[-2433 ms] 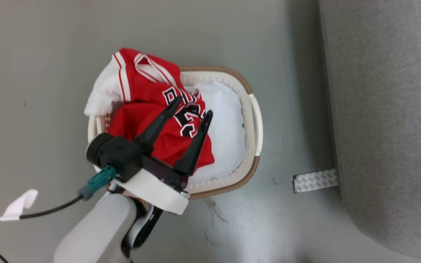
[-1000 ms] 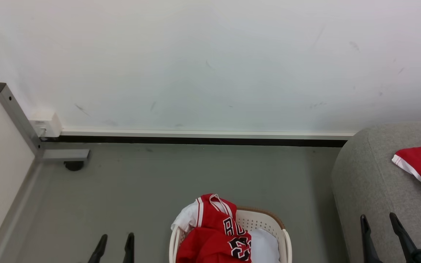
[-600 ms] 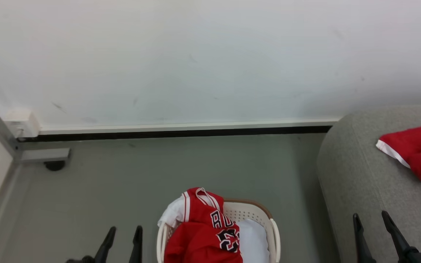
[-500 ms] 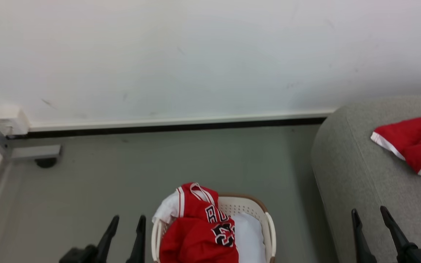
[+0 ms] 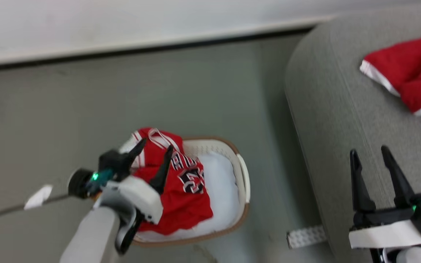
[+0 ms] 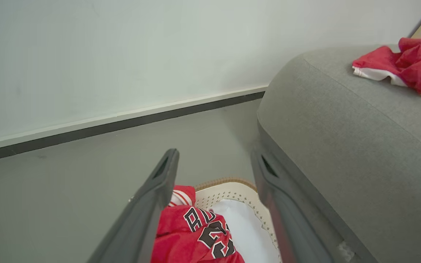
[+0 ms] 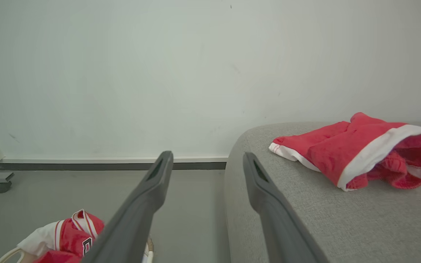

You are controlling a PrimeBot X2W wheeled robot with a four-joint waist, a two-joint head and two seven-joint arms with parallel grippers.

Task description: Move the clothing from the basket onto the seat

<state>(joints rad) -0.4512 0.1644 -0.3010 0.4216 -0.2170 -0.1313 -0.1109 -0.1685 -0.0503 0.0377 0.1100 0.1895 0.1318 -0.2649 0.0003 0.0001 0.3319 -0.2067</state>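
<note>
- Hovering above the basket [image 5: 245, 175], the left gripper [image 5: 156, 144] had its fingers spread apart w/ nothing betw. them. The right gripper [image 5: 369, 150] was likewise apart & empty, over the seat [image 5: 342, 109] at 4 o'clock in the head view.
- The red jersey [image 5: 188, 197] lay heaped in the basket's 9 o'clock half, spilling over the rim at 11. The white pad [image 5: 221, 186] lay bare at 3. Another red garment [image 5: 408, 73] lay on the seat at 2 o'clock.
- Step, prob.: lower the left fingers onto the jersey. Best to aim for the thick fold by the lettering, pinch deep, miss the pad & rim, and lift straight up before swinging to 3 o'clock.
- The head view gave the top-down layout w/ both arms. The left wrist view showed the seat's side wall near the basket. The right wrist view showed the seat garment's white hem, plus a caster [image 7: 0, 187] at 9 o'clock.
</note>
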